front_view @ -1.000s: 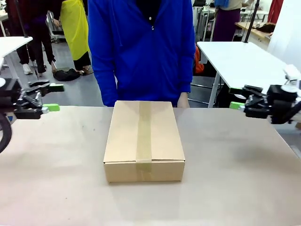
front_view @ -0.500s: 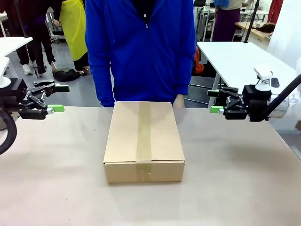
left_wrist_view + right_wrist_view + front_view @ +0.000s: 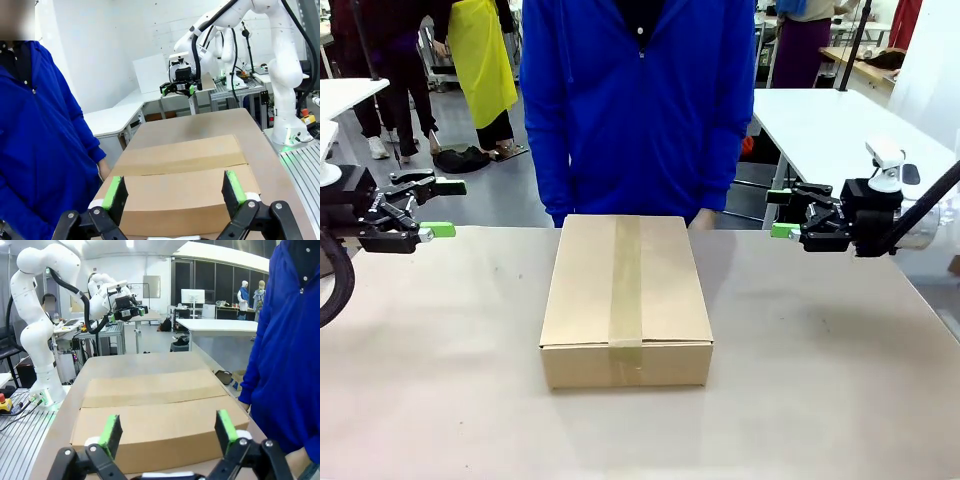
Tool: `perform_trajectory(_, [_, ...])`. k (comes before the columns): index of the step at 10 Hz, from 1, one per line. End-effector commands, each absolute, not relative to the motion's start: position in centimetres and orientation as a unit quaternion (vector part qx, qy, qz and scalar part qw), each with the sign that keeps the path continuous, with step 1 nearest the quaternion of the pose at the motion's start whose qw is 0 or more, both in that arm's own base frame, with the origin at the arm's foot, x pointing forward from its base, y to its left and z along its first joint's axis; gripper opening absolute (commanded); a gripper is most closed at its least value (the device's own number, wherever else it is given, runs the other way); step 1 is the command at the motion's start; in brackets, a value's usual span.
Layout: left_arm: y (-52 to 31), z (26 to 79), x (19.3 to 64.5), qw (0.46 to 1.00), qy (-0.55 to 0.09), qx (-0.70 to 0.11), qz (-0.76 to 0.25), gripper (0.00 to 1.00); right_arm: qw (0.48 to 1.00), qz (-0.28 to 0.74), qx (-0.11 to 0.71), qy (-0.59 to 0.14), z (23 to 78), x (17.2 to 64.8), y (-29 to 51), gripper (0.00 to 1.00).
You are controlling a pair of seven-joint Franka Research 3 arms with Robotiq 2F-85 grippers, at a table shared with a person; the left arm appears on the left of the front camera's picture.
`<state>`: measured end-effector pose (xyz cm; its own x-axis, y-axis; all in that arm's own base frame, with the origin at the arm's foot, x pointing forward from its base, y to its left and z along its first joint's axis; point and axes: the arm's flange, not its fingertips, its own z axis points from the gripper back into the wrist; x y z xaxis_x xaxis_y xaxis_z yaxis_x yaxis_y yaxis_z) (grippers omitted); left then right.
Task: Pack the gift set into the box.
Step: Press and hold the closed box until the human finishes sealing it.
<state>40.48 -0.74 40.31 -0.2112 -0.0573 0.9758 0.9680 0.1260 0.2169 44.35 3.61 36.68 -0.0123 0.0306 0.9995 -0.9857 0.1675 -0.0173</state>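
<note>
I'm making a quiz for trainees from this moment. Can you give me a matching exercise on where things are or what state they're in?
Things:
1. the box
2. left gripper
3. right gripper
4. person's blue jacket

Descriptions:
a. open, at the table's left edge
b. behind the table's far side
c. taped shut, mid-table
d. open, right of the carton

Pairs: 1-c, 2-a, 3-d, 4-b

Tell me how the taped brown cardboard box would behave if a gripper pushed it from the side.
The brown corrugated cardboard box lies low and flat on the table, so it would probably slide, not tip. Its flaps are taped shut, so the walls likely stay fairly stiff. Its weight can't be judged from these views.
</note>
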Motion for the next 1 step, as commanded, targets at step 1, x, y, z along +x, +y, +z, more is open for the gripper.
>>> perform_trajectory(1, [-0.54,40.61,40.39,0.482,-0.576,-0.402,-0.525,1.0,0.549,0.469,0.447,-0.529,36.95,44.55,3.52,1.0])
